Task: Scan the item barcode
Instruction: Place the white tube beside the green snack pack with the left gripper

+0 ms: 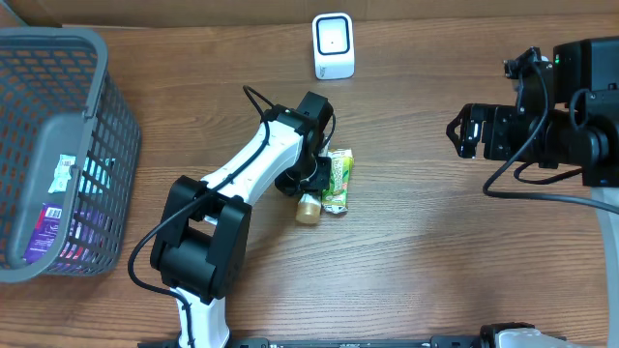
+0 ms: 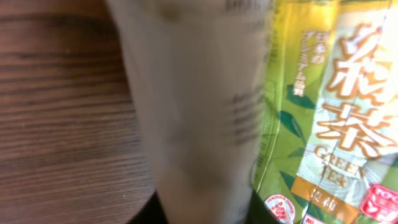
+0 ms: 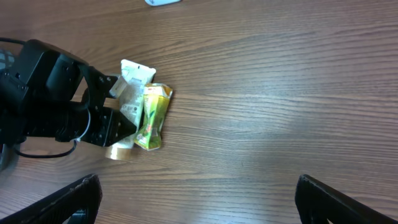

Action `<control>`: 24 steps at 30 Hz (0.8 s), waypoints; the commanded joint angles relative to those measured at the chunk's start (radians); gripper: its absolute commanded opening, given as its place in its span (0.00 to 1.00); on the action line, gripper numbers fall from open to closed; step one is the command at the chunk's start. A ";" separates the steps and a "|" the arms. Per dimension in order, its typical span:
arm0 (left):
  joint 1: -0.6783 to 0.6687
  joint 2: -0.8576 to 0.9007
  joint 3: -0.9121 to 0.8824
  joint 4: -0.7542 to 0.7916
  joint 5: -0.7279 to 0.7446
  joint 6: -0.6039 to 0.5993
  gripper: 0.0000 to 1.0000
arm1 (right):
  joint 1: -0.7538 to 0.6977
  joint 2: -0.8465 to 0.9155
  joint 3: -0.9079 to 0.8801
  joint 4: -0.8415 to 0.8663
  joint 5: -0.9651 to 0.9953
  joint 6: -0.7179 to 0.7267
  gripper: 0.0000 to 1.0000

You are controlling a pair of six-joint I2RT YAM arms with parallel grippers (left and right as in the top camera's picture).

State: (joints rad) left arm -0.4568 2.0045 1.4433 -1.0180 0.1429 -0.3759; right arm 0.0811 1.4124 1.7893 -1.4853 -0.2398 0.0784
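Note:
A white squeeze tube [image 3: 132, 87] with a gold cap [image 1: 308, 209] lies mid-table beside a green tea pouch [image 1: 338, 181]. My left gripper [image 1: 308, 184] is down over the white tube. In the left wrist view the blurred white tube [image 2: 199, 112] fills the space between the dark fingertips of that gripper [image 2: 205, 211], and the green tea pouch [image 2: 329, 112] lies just right of it. Blur hides whether the jaws still pinch. The white scanner [image 1: 334, 45] stands at the far edge. My right gripper [image 1: 462, 130] hovers wide open at the right, its fingers [image 3: 68, 199] holding nothing.
A grey plastic basket [image 1: 106, 155] stands at the left edge with a purple pack [image 1: 44, 232] and other items inside. Bare wooden tabletop [image 3: 261, 124] lies between the tea pouch and the right arm.

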 commanded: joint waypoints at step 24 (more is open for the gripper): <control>0.349 -0.055 1.248 -0.672 -0.201 -0.010 0.71 | 0.006 -0.002 0.005 -0.003 -0.009 -0.005 1.00</control>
State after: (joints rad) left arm -0.1860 1.9923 2.6144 -1.6756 -0.0418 -0.3859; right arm 0.0811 1.4151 1.7893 -1.4857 -0.2398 0.0784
